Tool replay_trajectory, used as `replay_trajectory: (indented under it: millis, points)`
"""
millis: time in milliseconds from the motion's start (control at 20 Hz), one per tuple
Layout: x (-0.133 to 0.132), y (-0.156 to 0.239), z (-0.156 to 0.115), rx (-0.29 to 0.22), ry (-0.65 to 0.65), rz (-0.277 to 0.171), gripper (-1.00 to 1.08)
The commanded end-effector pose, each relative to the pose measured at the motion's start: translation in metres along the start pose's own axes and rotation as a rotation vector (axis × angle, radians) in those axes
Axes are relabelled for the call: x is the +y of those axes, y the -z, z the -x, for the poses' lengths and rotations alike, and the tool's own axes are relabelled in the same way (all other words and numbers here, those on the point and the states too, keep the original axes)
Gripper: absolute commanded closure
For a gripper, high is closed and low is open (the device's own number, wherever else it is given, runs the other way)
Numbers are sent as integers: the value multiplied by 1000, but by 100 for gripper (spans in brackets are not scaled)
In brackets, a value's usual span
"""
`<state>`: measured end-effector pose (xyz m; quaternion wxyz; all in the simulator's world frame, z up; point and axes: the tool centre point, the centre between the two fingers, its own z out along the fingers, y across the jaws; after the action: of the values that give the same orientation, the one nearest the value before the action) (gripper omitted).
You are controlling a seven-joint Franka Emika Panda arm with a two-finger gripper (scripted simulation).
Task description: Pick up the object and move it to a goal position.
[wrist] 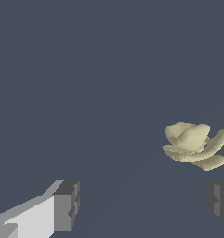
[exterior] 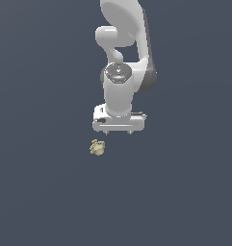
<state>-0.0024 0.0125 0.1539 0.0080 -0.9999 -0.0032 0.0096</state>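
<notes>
The object (exterior: 97, 147) is a tiny pale yellow-beige knobbly lump lying on the dark grey floor. My white gripper (exterior: 118, 131) hangs above it and a little toward the exterior view's right, apart from it. In the wrist view the object (wrist: 194, 144) lies off to one side, near one dark fingertip (wrist: 219, 198); the other fingertip (wrist: 67, 205) is far from it. The gripper (wrist: 142, 204) is open wide and holds nothing.
The dark grey floor (exterior: 40, 192) spreads flat all around. The white arm (exterior: 124, 43) rises behind the gripper to the exterior view's top edge. No other objects show.
</notes>
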Motion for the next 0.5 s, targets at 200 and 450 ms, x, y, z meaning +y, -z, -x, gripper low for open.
replay_trajectory:
  millis: [200,450]
  points:
    - [-8,5,-2,9,17,-7,-92]
    - [-25,15,-5,27,54,-23,-92]
